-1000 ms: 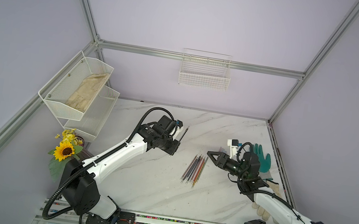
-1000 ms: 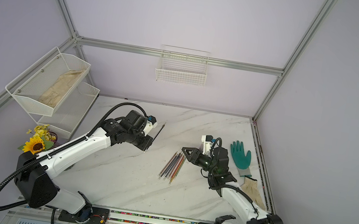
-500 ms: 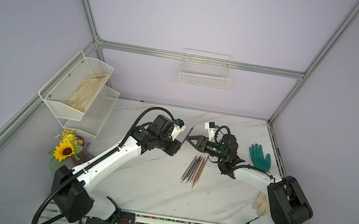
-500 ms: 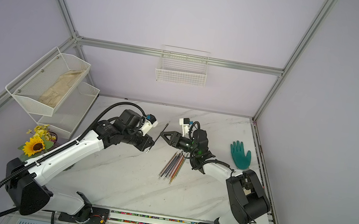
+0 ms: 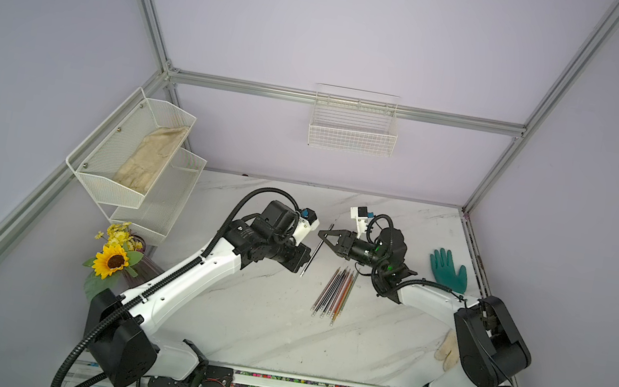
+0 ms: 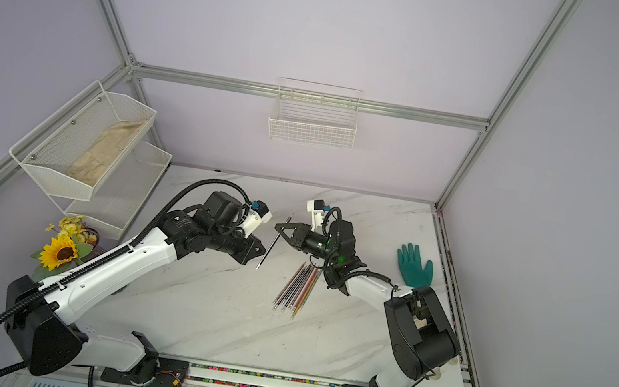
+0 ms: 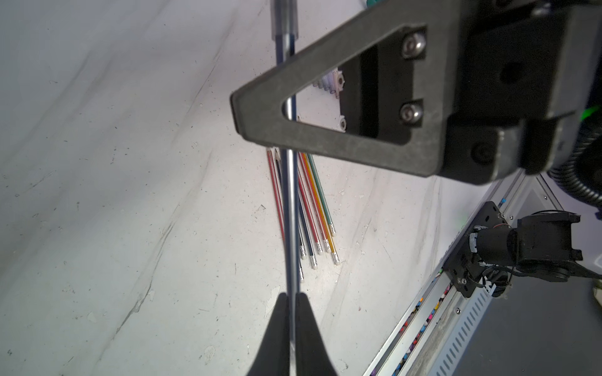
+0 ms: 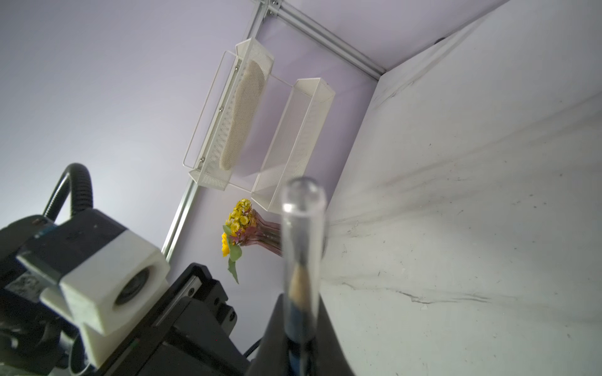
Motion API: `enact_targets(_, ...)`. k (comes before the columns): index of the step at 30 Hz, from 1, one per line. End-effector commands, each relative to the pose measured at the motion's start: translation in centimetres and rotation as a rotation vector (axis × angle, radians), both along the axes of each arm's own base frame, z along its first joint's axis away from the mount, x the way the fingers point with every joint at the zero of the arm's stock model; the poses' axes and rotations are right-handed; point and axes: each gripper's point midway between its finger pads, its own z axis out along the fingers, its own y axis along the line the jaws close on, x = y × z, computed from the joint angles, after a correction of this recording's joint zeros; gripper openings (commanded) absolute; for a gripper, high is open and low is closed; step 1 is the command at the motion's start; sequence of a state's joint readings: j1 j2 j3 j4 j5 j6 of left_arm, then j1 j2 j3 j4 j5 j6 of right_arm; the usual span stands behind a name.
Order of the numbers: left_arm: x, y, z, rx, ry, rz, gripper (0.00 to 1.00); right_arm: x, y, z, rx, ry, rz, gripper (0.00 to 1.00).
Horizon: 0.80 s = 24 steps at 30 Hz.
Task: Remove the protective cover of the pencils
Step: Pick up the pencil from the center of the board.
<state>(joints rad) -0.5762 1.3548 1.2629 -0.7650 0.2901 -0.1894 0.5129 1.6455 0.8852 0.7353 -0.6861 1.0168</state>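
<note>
So we've got our left gripper [image 7: 291, 301] clamped on one dark pencil [image 7: 290, 208], while our right gripper [image 8: 301, 306] pinches the clear cover [image 8: 303, 224] over its tip.

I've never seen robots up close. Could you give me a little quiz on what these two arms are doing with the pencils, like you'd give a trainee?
1. True or false: the left gripper is clamped on a thin dark pencil.
2. What is the right gripper closed on? A) the clear plastic cap over that pencil's tip; B) a teal rubber glove; C) a yellow sunflower.
3. Fill in: the other coloured pencils lie side by side on the ____.

Key
1. True.
2. A.
3. The white marble table.
</note>
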Motion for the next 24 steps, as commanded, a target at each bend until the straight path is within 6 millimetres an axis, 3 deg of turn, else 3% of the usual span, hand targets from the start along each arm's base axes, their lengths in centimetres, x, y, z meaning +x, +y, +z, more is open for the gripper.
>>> enact_targets(1, -0.3, -0.1, 0.2, -0.025, -0.019, -0.024, 0.08, -0.3, 0.1, 1.7, 0.050, -0.014, 0.004, 0.06)
enact_targets(24, -0.1, -0.1, -0.2, -0.014, -0.013, -0.021, 0.25, -0.7, 0.1, 3.4, 0.130, -0.007, 0.020, 0.04)
